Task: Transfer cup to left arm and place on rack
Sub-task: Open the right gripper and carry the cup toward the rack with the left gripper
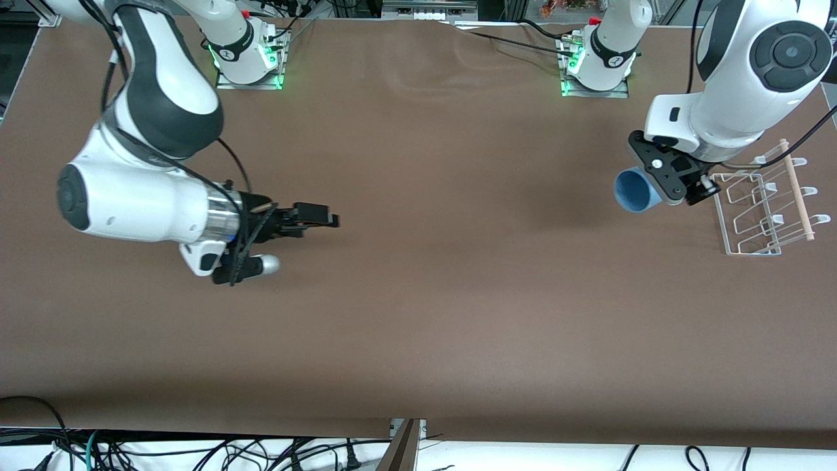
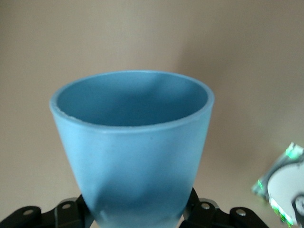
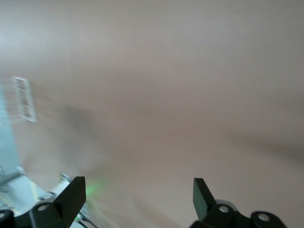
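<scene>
Nearby, the rack (image 1: 771, 203) sits at the left arm's end of the brown table (image 1: 418, 314), a white wire frame with looped white wire pegs and a pale wooden dowel (image 1: 796, 190) slanting across its top. Just beside it, up in the air, the left gripper (image 1: 668, 175) is clenched on the base of the cup (image 1: 635, 190), a smooth light-blue tapered tumbler with no handle, tipped on its side with its open mouth facing away from the rack. Nothing lies between cup and rack except the gripper's own black body. In the left wrist view the cup (image 2: 135, 156) hides most of the fingers. The right gripper (image 1: 320, 219) is moving over bare table on the right arm's side, its fingers (image 3: 73, 192) spread wide and holding nothing.
</scene>
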You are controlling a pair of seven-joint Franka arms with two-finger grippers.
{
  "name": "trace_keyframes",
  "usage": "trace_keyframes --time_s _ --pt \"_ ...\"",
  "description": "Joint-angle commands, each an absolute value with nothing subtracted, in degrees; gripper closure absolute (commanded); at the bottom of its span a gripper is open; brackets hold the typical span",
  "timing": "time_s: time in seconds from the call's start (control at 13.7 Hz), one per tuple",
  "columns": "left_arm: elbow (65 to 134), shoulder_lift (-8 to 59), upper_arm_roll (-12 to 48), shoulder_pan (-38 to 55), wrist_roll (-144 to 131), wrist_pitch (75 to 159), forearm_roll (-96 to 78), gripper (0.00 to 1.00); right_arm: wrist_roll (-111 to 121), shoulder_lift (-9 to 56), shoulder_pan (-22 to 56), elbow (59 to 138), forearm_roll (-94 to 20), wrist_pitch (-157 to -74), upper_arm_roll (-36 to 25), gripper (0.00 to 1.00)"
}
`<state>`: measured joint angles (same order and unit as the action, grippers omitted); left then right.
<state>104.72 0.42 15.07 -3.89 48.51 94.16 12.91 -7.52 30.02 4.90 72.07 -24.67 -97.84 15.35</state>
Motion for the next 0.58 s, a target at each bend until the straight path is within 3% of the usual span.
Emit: trace_keyframes --time_s 0.0,0.51 --pt "107.6 -1.6 15.6 -6.3 48.9 91.0 17.2 1.0 -0.2 28.2 2.2 72.2 -20.2 -92.9 13.6 0.0" --pt "117.1 -1.1 15.6 -9.1 48.5 81.2 32.3 1.0 6.0 19.5 1.7 76.9 -5.7 -90.5 5.5 0.0"
